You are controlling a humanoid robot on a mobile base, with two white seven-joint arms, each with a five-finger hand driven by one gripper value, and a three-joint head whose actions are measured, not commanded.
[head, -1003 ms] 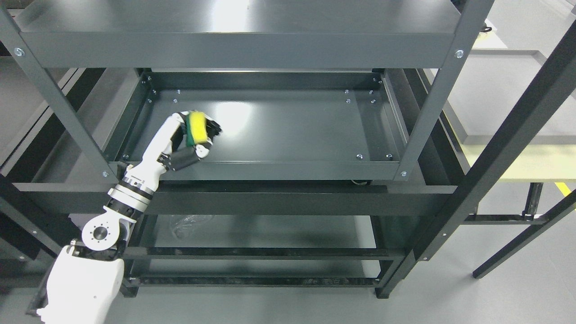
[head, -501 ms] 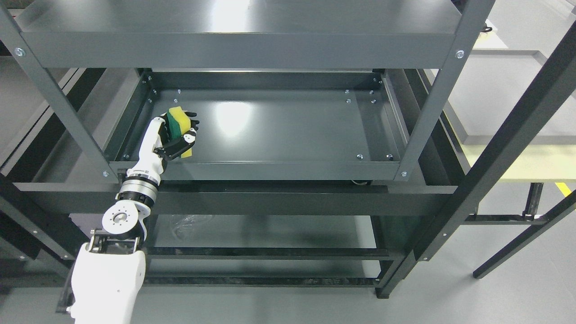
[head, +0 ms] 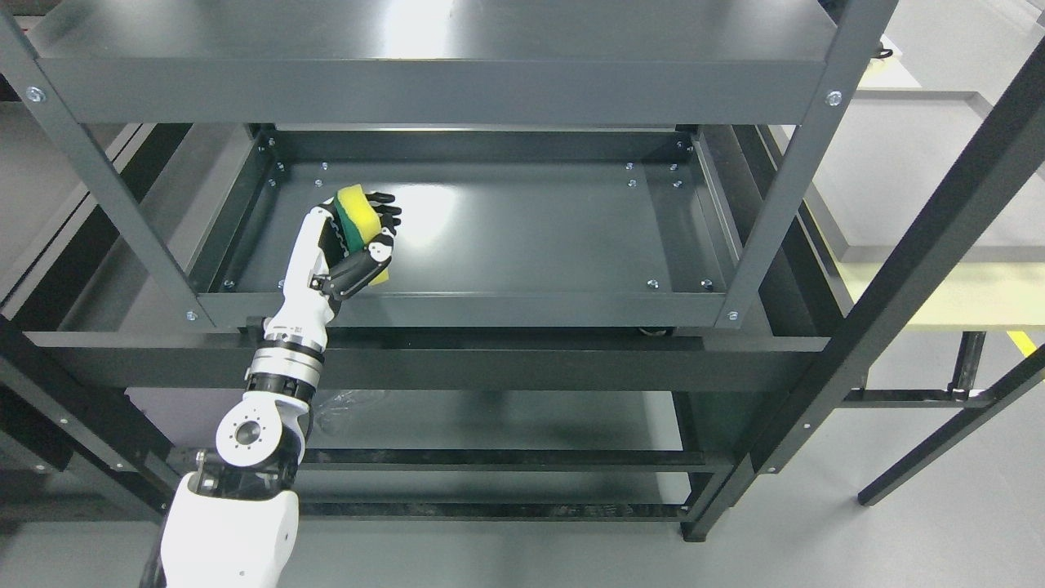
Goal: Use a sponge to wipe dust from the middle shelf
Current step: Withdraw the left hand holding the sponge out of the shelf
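Observation:
My left hand (head: 363, 237) reaches into the dark grey rack and is shut on a yellow and green sponge (head: 357, 222). The sponge sits over the left part of the middle shelf (head: 522, 229), close to its front edge. I cannot tell whether the sponge touches the shelf surface. My white left arm (head: 282, 359) comes in from the lower left, passing over the shelf's front rail. My right arm is out of view.
The top shelf (head: 424, 73) hangs over the back of the middle shelf. Upright posts stand at the front left (head: 106, 188) and front right (head: 792, 180). A lower shelf (head: 490, 416) lies below. Another black frame (head: 939, 245) stands to the right.
My left hand with the sponge swept left toward the shelf's left wall, then back right by about the same distance. The arm's base shifted right along the front.

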